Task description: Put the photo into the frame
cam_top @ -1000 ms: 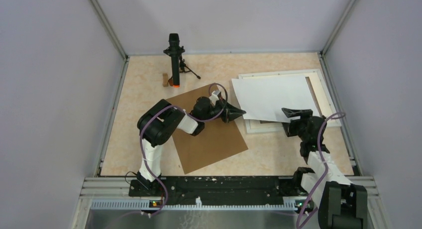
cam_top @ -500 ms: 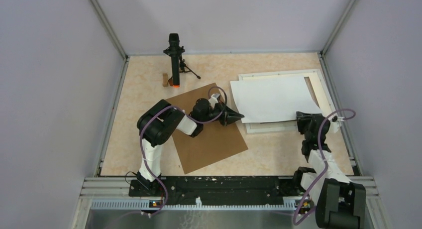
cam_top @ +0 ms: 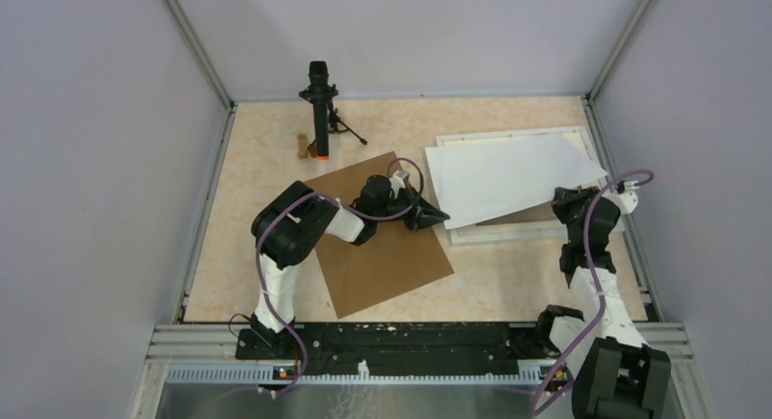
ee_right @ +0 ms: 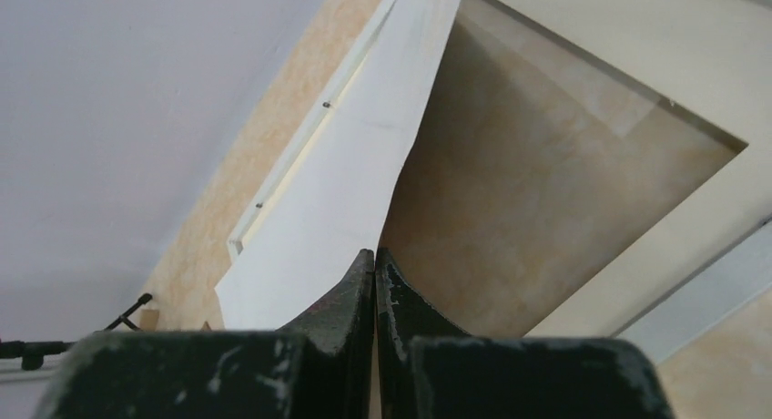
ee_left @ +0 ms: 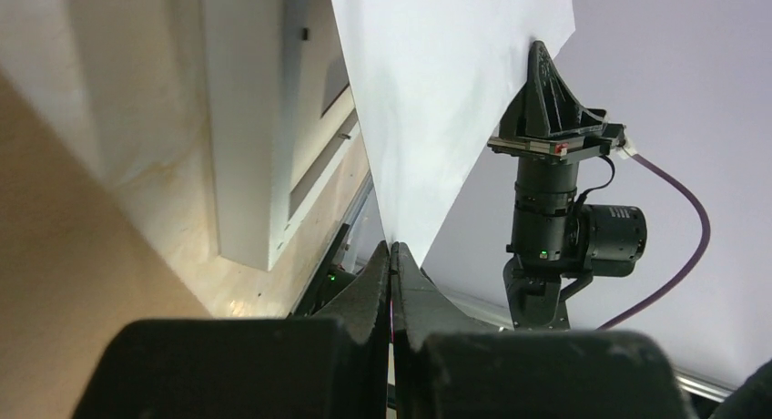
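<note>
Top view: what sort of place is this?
Probably a robot test cell: two robot arms bolted to a metal rail, plain grey walls boxing in the table, a black device on a small tripod.

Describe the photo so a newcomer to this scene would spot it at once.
On the table, at far right, lies a white frame. Across it, askew, is the photo: a large sheet showing a plain white side, pinched by the left gripper and the right gripper. The cardboard sheet beside it is brown, and the frame, unlike it, has an open middle.
</note>
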Action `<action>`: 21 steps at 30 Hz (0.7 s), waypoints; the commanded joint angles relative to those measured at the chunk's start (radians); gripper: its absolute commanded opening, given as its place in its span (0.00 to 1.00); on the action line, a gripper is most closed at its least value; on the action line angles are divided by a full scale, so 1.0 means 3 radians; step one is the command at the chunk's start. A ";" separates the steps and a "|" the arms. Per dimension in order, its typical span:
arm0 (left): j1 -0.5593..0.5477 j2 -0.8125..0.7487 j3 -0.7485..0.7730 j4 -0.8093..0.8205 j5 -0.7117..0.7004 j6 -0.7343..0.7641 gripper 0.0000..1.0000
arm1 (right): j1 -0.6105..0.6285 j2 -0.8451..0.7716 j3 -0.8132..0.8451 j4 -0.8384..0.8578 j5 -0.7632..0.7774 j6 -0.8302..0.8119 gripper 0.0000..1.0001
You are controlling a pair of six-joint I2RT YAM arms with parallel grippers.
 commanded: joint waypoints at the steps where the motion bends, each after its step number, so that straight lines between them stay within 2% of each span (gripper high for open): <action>1: -0.0027 0.0013 0.0251 -0.0104 0.0067 0.0167 0.00 | -0.0043 -0.0122 0.0236 -0.0157 0.0249 -0.0340 0.00; 8: -0.0038 0.0169 0.0687 -0.0508 0.0101 0.0370 0.00 | -0.0201 0.0047 0.0216 0.0046 0.0336 -0.0366 0.00; 21: -0.0060 0.0484 0.1128 -0.0761 0.0103 0.0421 0.00 | -0.0459 0.0567 0.0281 0.0362 0.0131 -0.0368 0.00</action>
